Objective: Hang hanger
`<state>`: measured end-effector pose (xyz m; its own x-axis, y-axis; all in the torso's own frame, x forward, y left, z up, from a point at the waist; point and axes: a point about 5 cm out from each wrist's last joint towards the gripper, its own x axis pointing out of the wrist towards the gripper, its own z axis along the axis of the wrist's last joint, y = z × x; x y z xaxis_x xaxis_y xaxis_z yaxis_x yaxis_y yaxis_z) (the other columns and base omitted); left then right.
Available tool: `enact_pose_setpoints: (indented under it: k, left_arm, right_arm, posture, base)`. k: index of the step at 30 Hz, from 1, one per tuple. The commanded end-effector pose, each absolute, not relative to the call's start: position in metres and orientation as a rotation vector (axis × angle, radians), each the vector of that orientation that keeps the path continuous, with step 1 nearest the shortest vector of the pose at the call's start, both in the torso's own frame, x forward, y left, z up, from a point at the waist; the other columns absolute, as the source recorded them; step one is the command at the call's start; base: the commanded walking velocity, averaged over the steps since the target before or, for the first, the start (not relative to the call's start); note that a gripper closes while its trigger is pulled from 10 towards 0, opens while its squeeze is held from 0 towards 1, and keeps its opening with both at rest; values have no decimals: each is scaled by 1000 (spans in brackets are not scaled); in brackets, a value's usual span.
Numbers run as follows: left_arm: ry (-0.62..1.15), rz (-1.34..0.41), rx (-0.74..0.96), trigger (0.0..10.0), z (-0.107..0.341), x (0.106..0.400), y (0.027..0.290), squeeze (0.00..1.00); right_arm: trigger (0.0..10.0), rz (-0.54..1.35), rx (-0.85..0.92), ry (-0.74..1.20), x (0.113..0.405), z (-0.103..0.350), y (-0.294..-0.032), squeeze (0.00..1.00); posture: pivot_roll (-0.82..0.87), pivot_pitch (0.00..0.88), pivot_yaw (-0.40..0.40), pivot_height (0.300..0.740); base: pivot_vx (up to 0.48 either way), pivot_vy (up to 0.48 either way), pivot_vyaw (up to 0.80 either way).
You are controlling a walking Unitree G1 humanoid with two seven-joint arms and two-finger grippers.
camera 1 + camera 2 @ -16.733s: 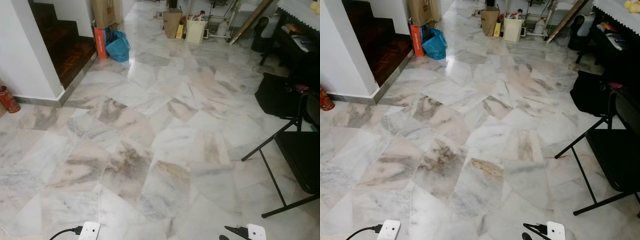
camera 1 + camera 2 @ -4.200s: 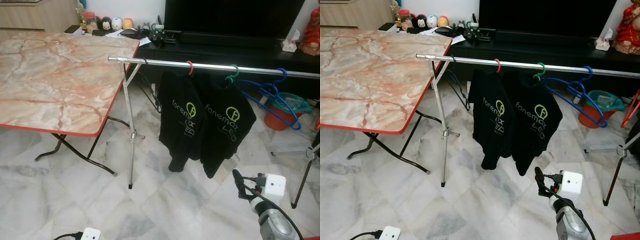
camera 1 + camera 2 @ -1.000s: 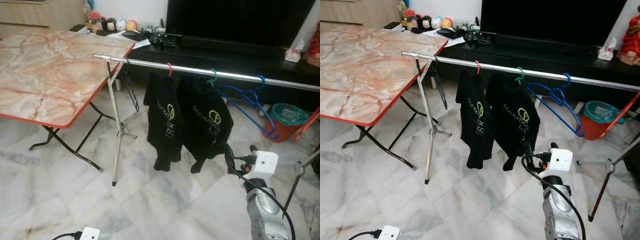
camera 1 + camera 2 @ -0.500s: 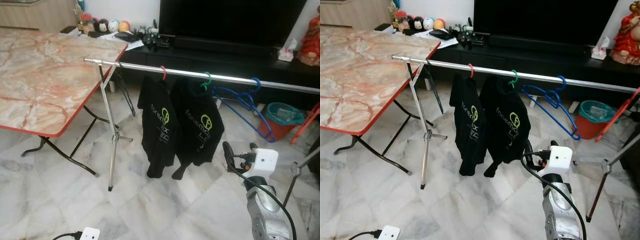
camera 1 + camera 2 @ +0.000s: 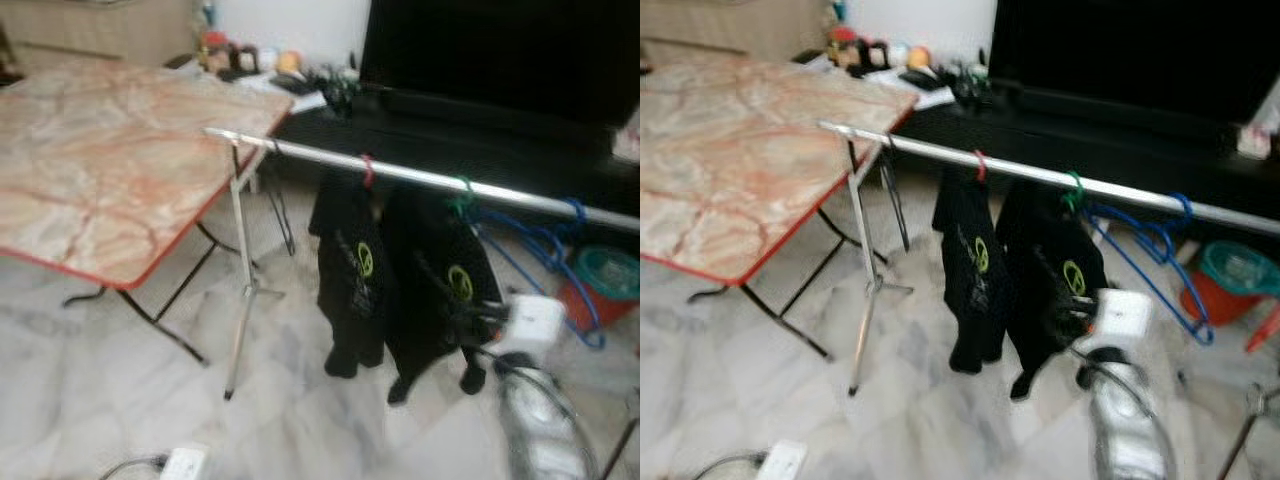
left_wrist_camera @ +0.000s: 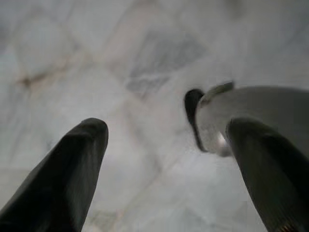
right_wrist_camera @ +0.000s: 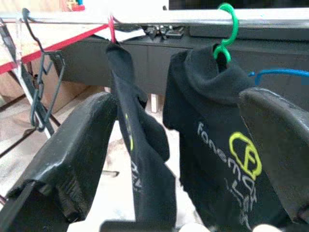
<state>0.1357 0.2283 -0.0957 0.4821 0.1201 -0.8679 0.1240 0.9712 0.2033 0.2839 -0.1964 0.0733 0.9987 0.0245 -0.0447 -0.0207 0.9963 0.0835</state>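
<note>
A silver clothes rail [image 5: 420,178] crosses the room in front of me. Two black shirts hang from it, one [image 5: 352,265] on a red hanger hook [image 7: 112,28], the other [image 7: 217,125] on a green hook [image 7: 226,28]. Empty blue hangers [image 5: 548,252] hang further right, and a dark wire hanger [image 7: 41,82] hangs near the rail's left end. My right gripper [image 7: 178,113] is raised just in front of the shirts, open, with nothing between its fingers. My left gripper [image 6: 166,129] hangs low over the marble floor, open and empty.
A folding table [image 5: 100,180] with a marble-pattern top and red edge stands on the left, beside the rack's tripod leg [image 5: 240,300]. Behind the rail are a dark TV cabinet [image 5: 1120,120] and a red bucket [image 5: 1230,285] at the right.
The camera has moved and the picture is now blurred. My right gripper has risen and sits closer to the black shirts. Nothing has been taken hold of.
</note>
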Motion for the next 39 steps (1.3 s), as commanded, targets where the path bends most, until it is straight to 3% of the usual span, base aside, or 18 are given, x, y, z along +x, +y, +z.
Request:
enact_pose_setpoints:
  k: [1, 31, 39]
  left_arm:
    - [1040, -28, 232, 10000, -95, 146, 216, 0]
    - [1040, -27, 229, 10000, -94, 146, 216, 0]
    - [1048, -43, 219, 10000, -95, 146, 215, 0]
  right_arm:
    - [10000, -39, 73, 69, 278, 70, -216, 0]
    - [10000, -64, 91, 66, 278, 76, -215, 0]
    - [10000, -70, 84, 76, 279, 75, -216, 0]
  posture:
    - [-101, 0, -59, 740]
    - [-101, 0, -59, 740]
    - [-101, 0, -59, 740]
  base:
    - [315, 0, 0]
    - [310, 0, 0]
    - [0, 0, 0]
